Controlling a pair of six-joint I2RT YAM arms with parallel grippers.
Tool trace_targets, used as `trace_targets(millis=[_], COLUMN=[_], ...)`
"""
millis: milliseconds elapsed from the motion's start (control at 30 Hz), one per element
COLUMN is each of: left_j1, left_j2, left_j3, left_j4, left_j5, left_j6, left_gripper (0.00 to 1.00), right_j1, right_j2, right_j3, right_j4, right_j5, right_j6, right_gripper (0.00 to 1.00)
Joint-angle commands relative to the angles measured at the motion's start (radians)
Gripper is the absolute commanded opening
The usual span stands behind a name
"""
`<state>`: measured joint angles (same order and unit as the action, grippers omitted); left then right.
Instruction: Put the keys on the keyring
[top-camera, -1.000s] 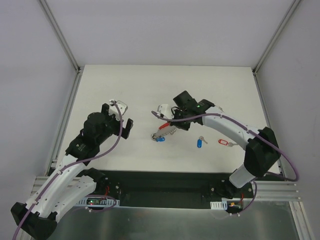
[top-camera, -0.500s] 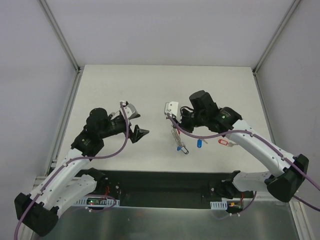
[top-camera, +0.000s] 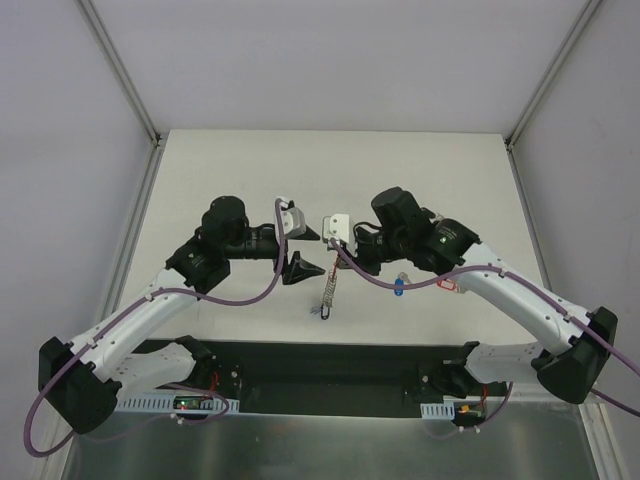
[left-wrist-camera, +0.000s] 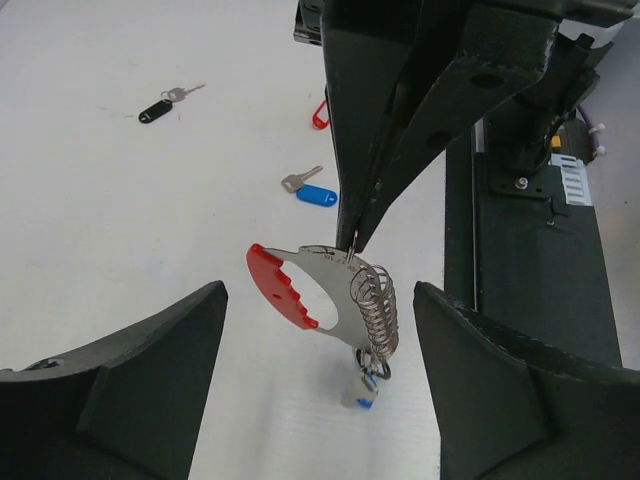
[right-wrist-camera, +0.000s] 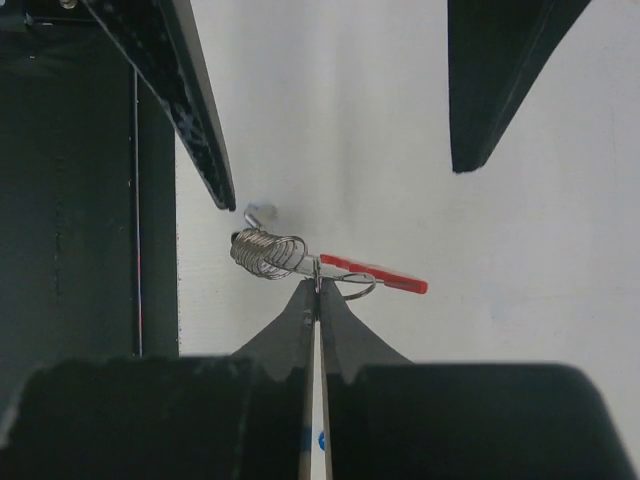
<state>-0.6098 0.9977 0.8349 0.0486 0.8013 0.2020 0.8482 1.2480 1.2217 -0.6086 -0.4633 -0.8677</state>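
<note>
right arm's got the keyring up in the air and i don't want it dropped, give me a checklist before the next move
1. Right gripper shut on the keyring: ok.
2. Keyring hanging clear of the table: ok.
3. Pinch secure, not just on a thin edge: cannot tell.
4. Left gripper open and facing the keyring: ok.
5. Loose blue-headed key lying uncovered on the table: ok.
6. Small blue tag at the keyring's bottom end properly threaded: cannot tell.
</note>
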Motion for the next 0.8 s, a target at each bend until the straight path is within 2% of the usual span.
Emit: trace_targets(millis=[0,133,233,267,367,500,767], left_j1=[-0.044,-0.067,-0.071,-0.073,-0.082,-0.088,-0.094], left_j2=[0.030,0.056,0.071,0.076,0.090,0.102,0.082], left_j3=[0.040,0.043,0.038,0.038,0.033,0.026,0.012], left_j4=[0.068,0.094,0.115,0.123,0.142,0.151,0.151], left_j5=[-0.002,-0.010,-0.019,-0.019,-0.020,-0.022,-0.027], left_j6=[0.043,0.040,0.028,0.025,0.016,0.008,-0.001], left_gripper=[0.73,0.59,0.54,0.46,0.33,0.29,0.30], right_j1=[0.015,0.023,0.028,0.029,0.029,0.031,0.031], right_j2=[-0.041,-0.045,-0.053,-0.053,-0.056,-0.064,-0.062], right_j3=[0.032,0.025,0.024,0.021,0.015,0.007,0.001], right_j4=[0.032,0.044,0.055,0.055,0.066,0.086,0.095], right_j5=[-0.052,-0.055,-0.060,-0.058,-0.048,-0.037,-0.003], right_j6=[0.013,0.022,0.027,0.027,0.033,0.048,0.059], right_gripper=[0.01,0.01,0.01,0.01,0.01,0.01,0.01])
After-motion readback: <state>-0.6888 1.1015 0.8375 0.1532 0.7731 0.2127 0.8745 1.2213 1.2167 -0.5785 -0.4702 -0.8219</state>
